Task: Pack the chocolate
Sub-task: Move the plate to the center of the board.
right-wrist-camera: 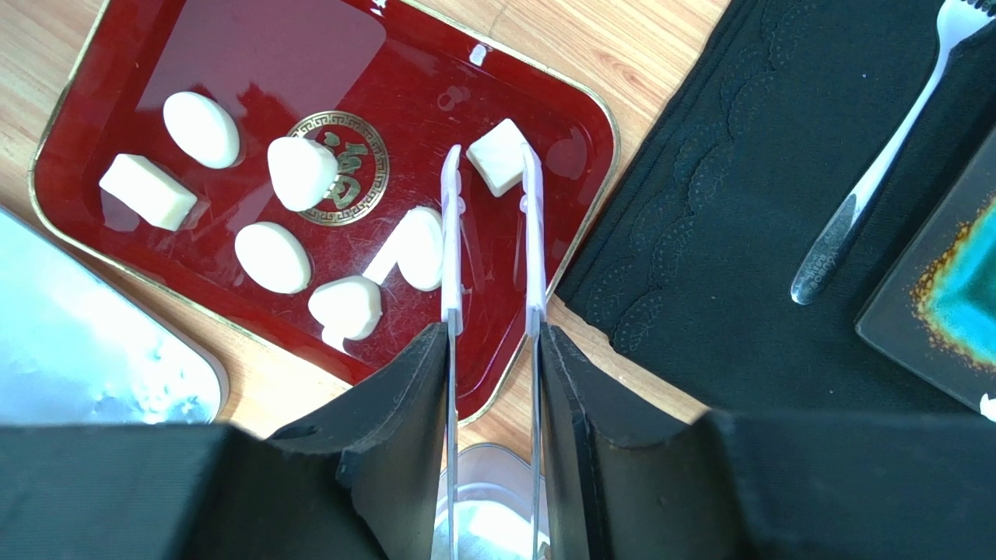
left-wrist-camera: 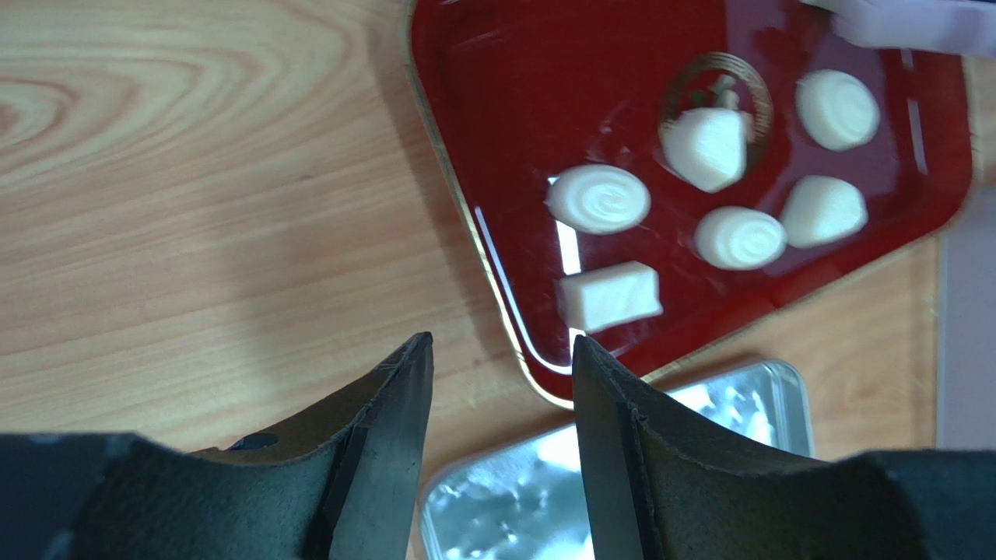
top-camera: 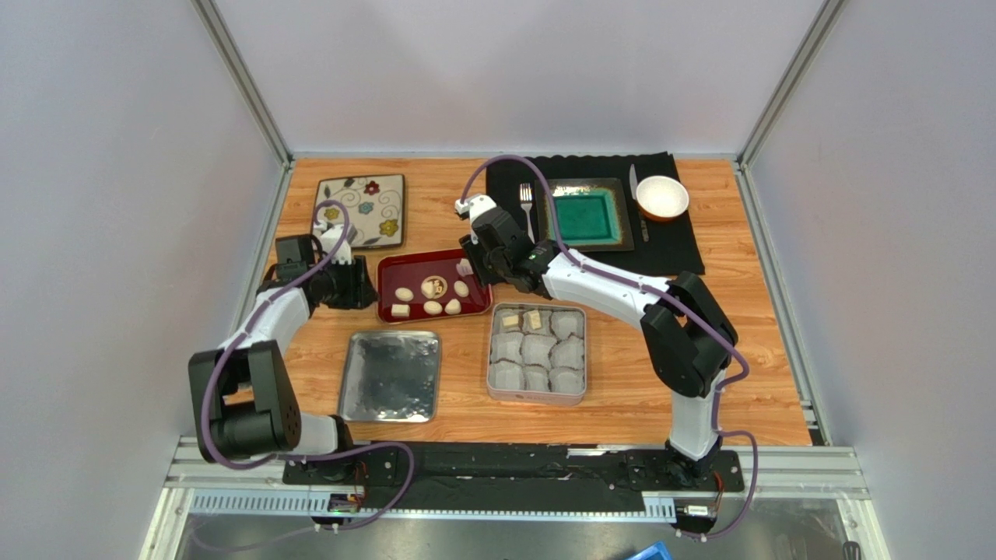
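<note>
Cream chocolate (right-wrist-camera: 201,128), red tray (right-wrist-camera: 281,58), floral plate (top-camera: 360,210)

The top camera looks down from above the near edge on the whole table (top-camera: 748,350), while both wrist cameras face down close over the tray (top-camera: 398,268), one from its left edge, one from its far right, sharing its middle.

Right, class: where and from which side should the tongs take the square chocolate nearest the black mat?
Take the square chocolate across its two flat opposite sides, coming from above. The tongs in the right gripper straddle it, one tip beside each side. Flat parallel sides should hold thin tips better than corners would.
</note>
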Tool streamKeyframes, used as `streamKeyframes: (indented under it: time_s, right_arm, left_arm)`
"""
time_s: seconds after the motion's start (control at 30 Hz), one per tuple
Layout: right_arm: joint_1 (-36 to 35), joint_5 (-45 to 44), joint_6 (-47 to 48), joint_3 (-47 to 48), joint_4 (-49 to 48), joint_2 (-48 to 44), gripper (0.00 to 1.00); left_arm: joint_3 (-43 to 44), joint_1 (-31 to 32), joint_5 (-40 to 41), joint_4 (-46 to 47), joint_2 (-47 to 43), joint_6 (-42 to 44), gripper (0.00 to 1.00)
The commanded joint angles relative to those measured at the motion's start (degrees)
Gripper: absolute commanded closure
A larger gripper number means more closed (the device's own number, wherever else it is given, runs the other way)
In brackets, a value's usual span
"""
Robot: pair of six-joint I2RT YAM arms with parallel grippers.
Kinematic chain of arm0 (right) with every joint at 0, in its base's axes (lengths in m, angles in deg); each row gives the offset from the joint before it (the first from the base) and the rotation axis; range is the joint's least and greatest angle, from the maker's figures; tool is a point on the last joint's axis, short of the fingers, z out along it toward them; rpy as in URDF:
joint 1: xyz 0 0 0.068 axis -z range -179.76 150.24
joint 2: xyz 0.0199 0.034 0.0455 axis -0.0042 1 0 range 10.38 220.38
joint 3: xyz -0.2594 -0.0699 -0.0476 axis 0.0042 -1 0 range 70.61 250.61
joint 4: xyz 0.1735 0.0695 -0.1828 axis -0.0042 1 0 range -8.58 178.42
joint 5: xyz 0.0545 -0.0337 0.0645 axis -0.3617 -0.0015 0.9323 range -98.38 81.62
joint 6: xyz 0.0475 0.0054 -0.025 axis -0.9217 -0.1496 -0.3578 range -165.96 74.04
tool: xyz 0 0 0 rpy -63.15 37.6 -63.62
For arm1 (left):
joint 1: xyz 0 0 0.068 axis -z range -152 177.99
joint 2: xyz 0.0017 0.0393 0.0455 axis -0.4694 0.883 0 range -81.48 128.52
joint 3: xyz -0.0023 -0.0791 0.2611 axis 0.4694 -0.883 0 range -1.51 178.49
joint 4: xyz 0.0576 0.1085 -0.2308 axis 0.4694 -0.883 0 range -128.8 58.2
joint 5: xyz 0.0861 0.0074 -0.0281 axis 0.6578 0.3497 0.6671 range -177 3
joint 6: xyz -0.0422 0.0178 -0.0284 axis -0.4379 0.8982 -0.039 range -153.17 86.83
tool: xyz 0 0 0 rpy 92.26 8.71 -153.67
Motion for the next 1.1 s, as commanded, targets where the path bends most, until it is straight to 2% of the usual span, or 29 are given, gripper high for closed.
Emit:
streamKeyframes:
  time_s: [0.0, 0.13, 0.5, 0.73, 1.07]
  right_arm:
    - [0.00, 0.73, -0.93, 2.07, -1.68, -2.34, 0.65]
    - [0.00, 1.17, -1.11, 1.72, -1.51, -2.86, 0.65]
    - [0.00, 1.88, -1.63, 0.49, -1.68, -4.01, 0.65]
    - [0.00, 2.32, -1.81, 0.40, -1.51, -4.36, 0.65]
    - [0.00, 1.09, -1.55, 0.40, -1.42, -4.27, 0.64]
  left_arm:
    - [3.16, 1.66, 5.81, 6.73, 4.06, -2.71, 0.43]
    - [4.47, 3.16, 8.54, 8.57, 7.84, -2.71, 0.43]
    - [7.90, 5.27, 7.75, 9.72, 14.52, -2.27, 0.45]
    - [7.73, 6.68, 9.16, 10.51, 16.46, -0.42, 0.60]
    - [5.27, 7.12, 8.54, 10.69, 15.41, 1.69, 0.74]
